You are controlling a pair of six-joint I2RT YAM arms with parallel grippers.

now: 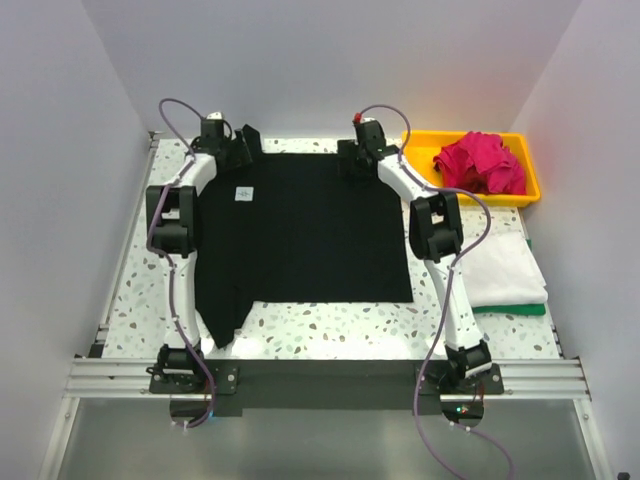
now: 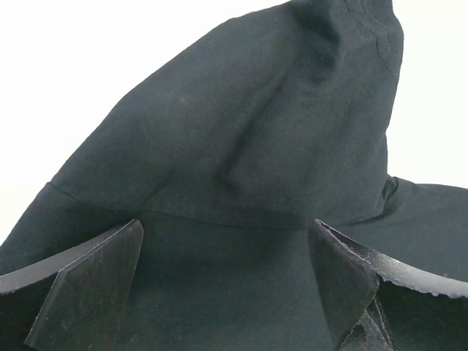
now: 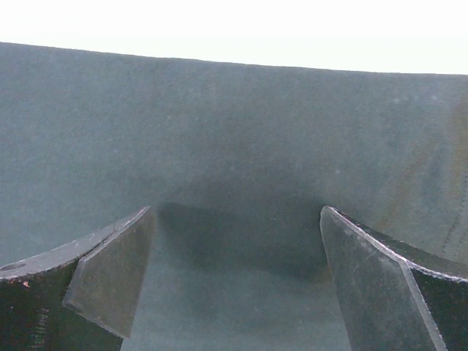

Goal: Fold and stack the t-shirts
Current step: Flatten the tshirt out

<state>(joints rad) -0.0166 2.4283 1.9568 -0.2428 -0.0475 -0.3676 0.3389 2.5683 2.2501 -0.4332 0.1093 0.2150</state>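
You're seeing the black t-shirt [image 1: 310, 240] showing as matt, finely woven cloth, the table [image 1: 330, 326] looking like smooth speckled terrazzo, the yellow tray [image 1: 424, 152] gleaming as glossy plastic.

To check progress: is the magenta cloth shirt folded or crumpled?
Crumpled: the magenta cloth shirt lies in a bunched heap inside the yellow plastic tray.

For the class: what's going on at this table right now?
Two robot arms are working on a black shirt spread flat on the table. Both reach to its far edge. The left gripper and right gripper are open, fingers either side of the cloth, which bunches up at the left one. A magenta shirt lies crumpled in the yellow tray. A folded white shirt rests on a green one at the right. The black shirt is not yet folded.
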